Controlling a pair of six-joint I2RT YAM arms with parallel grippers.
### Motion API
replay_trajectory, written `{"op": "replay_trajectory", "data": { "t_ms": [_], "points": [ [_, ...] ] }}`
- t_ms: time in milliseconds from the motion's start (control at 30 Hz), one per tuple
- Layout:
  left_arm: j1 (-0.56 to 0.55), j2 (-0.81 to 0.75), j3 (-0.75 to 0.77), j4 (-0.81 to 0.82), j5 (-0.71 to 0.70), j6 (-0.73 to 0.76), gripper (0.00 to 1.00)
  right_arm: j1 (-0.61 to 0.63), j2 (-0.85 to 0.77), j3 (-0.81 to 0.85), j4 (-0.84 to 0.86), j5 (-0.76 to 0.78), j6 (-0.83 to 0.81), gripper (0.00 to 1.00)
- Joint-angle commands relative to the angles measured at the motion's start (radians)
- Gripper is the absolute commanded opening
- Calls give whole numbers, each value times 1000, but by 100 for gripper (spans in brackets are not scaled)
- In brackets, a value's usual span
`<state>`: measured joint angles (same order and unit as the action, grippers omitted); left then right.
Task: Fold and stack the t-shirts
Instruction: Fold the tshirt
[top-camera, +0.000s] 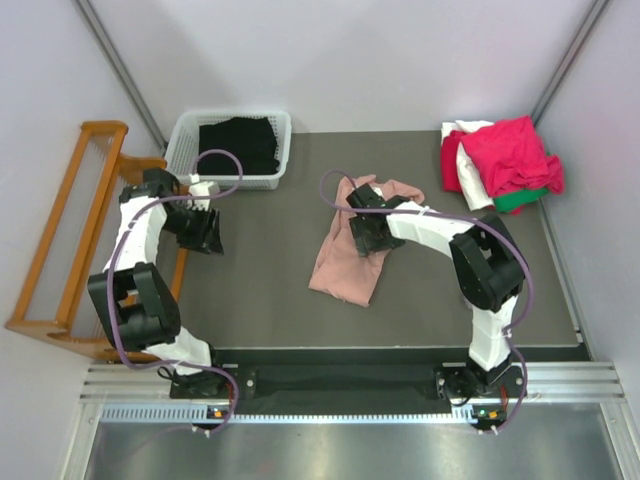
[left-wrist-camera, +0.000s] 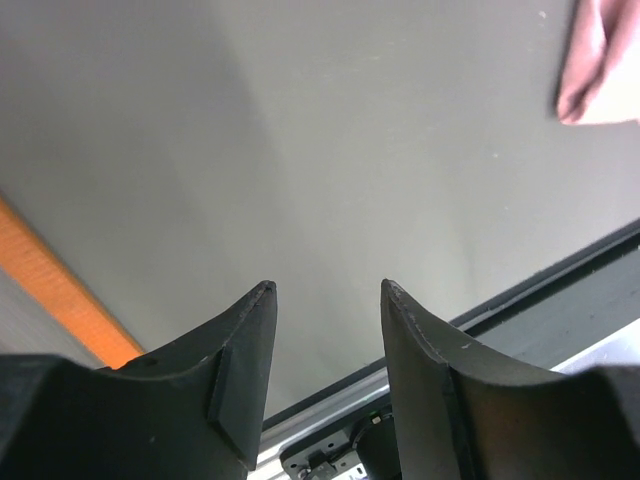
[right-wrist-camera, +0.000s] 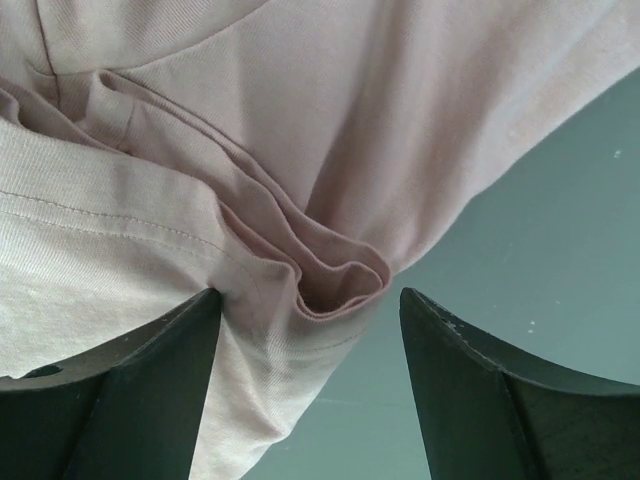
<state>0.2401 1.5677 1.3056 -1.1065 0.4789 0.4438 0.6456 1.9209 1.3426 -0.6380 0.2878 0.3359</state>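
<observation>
My right arm (top-camera: 440, 228) covers part of the dusty-pink shirt (top-camera: 345, 270) from above, and it's too rumpled to tell front from back. It lies mid-table (top-camera: 270, 265). My right claw (right-wrist-camera: 310, 300) stands wide open astride a bunched fold, not closed on it. My left claw (left-wrist-camera: 325, 288) hangs open over the table, holding nothing. Some other shirts (top-camera: 503, 160) sit heaped in the far right corner.

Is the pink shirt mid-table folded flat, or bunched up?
Bunched up, not folded. The pink shirt lies crumpled in a long, uneven strip, and the right wrist view shows loose, rumpled pleats rather than flat layers.
</observation>
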Motion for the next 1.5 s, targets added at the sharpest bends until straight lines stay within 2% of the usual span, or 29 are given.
{"op": "replay_trajectory", "data": {
  "t_ms": [0,33,67,100,133,267,367,467,500,533,667,767,1133,1467],
  "points": [
    [-108,-50,18,-33,-2,-10,51,9,-84,43,-38,112,-32,72],
    [-195,-58,17,-32,-16,-20,51,14,-103,44,-48,126,-34,72],
    [-237,-64,15,-30,-48,-25,51,20,-123,46,-73,155,-37,72],
    [-336,-77,14,-27,-68,-37,51,29,-167,44,-84,165,-31,72],
    [-367,-81,15,-26,-68,-40,51,34,-192,32,-95,168,-11,72],
    [-397,-86,34,-13,74,-37,51,61,-369,-68,-114,125,61,73],
    [-403,-42,52,-6,118,-60,52,110,-495,-196,-95,41,124,73],
    [-447,23,52,2,121,-79,52,215,-589,-360,-8,-45,193,72],
    [-482,41,49,16,107,-92,52,288,-600,-396,30,-44,209,72],
    [-505,58,49,22,96,-99,52,323,-603,-448,47,-41,219,71],
    [-608,117,29,88,44,-151,53,457,-528,-487,57,13,247,70],
    [-659,115,-3,163,10,-186,54,485,-479,-476,78,39,242,70],
    [-702,225,-31,243,35,-189,55,483,-370,-381,107,85,198,70],
    [-775,318,-28,286,86,-218,55,462,-341,-378,115,79,204,66]
  ]
}}
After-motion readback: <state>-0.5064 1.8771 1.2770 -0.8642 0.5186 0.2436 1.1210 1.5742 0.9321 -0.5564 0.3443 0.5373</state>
